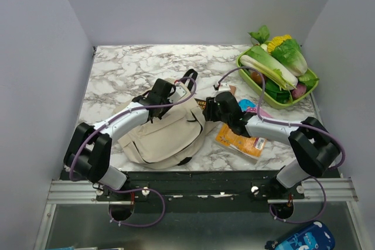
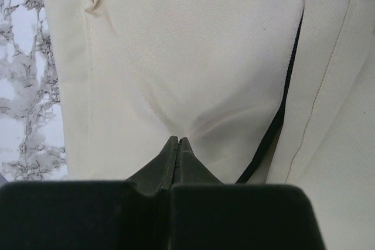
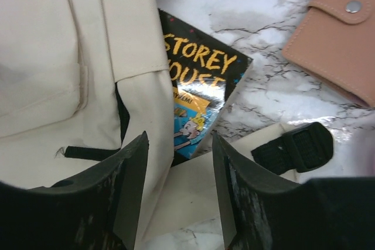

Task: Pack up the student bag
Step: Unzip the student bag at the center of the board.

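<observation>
The student bag (image 1: 161, 136), cream fabric with black trim, lies flat on the marble table left of centre. My left gripper (image 1: 179, 93) is at its middle. In the left wrist view that gripper (image 2: 177, 140) is shut, with the cream fabric (image 2: 193, 57) puckering into its tips. My right gripper (image 1: 210, 108) hovers at the bag's right edge. It is open (image 3: 179, 139) above a beige strap (image 3: 193, 185), holding nothing. A black "Storey House" book (image 3: 199, 86) lies partly under the bag's edge (image 3: 137, 45).
An orange book (image 1: 240, 140) lies on the table right of the bag. A pink snap-button wallet (image 3: 343, 33) and a black buckle (image 3: 296, 147) lie near the right gripper. A green tray (image 1: 310, 89) of toy vegetables sits at the back right.
</observation>
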